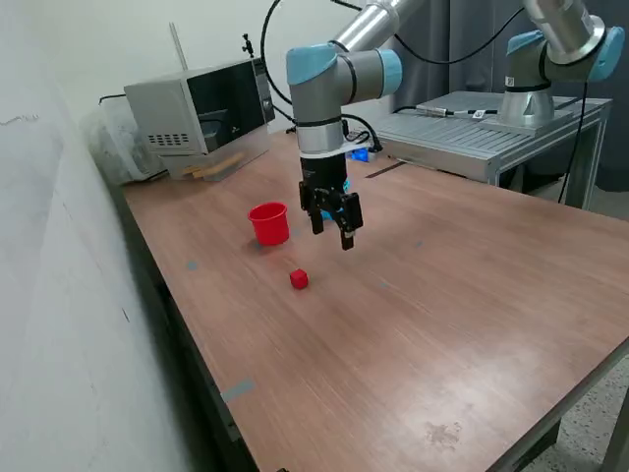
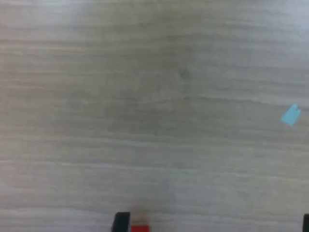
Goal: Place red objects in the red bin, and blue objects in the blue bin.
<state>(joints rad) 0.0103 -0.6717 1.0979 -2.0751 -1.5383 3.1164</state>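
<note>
Wooden table (image 1: pixel 423 324), broad, mostly bare. Microwave (image 1: pixel 201 113) at far end, exterior view's left. Robot arm (image 1: pixel 324 98) reaches down over table middle. Gripper (image 1: pixel 332 228) hovers above surface, fingers spread, holding nothing. Red cup (image 1: pixel 268 223) just left of gripper in exterior view. Red cube (image 1: pixel 299 279) lies on table nearer than gripper, slightly left, apart from cup; next move likely calls for short shift toward it, then descent. Cube squarish, no long axis. Blue cup partly hidden behind gripper; no blue cubes visible.

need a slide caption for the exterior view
UR5e claw hovers open above the wooden table, to the right of the red cup and a small red cube.
</note>
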